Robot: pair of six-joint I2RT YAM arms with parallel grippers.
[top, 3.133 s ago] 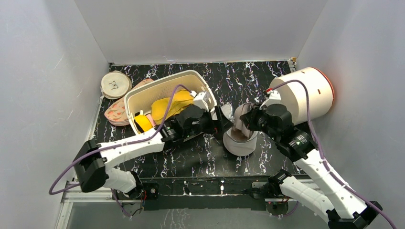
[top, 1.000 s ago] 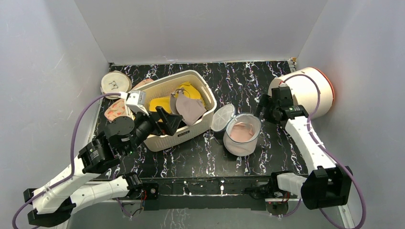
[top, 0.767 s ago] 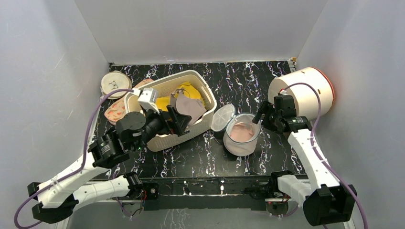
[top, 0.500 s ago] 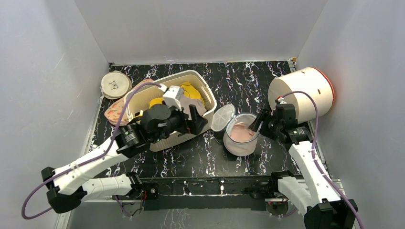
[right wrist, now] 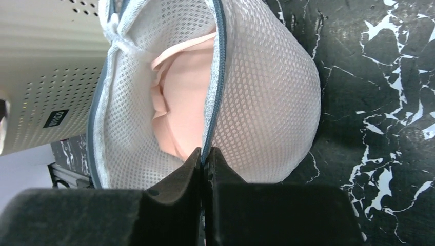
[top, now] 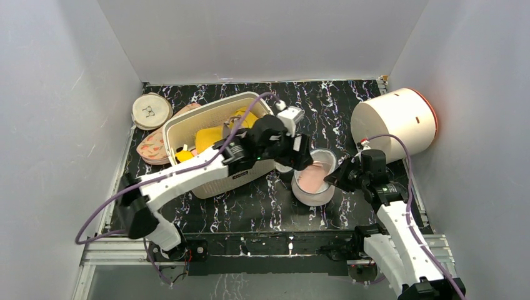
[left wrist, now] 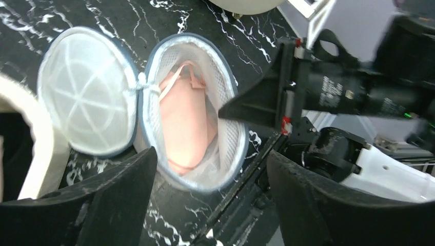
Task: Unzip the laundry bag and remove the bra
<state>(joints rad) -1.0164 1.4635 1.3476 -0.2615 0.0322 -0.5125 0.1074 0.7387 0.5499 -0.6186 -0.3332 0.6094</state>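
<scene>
Sitting on the black marbled table (top: 325, 106), the bag (top: 309, 195) is standing unzipped with its mouth up, just right of the basket (top: 185, 123). Its round mesh lid (left wrist: 84, 120) is hanging flipped open toward the basket, joined to the grey zip rim at one point. The bra (left wrist: 187, 120) is lying folded inside the bag, with one thin strap showing near that joint.

The right claw (right wrist: 205, 156) is pinching the bag's rim on the side away from the basket. Its fingers are pressing together with the grey zip edge running in between them. The left claw (left wrist: 211, 159) is hovering over the bag's mouth, jaws spread wide and gripping nothing.

The basket is holding a yellow bra (top: 212, 136). The left arm is crossing over it and hiding part of what is inside. Left of the basket, a cream disc (top: 151, 110) is showing a small drawn bra outline, and a pink patterned disc (top: 150, 149) is lying partly hidden behind the basket. A cream drum (top: 394, 122) with a red rim is lying on its side at the far right.

A dark label (right wrist: 55, 119) is sitting on the basket's perforated wall, its light letters too small to read. White print on the right arm's black body is coming out blurred in the left wrist view.
</scene>
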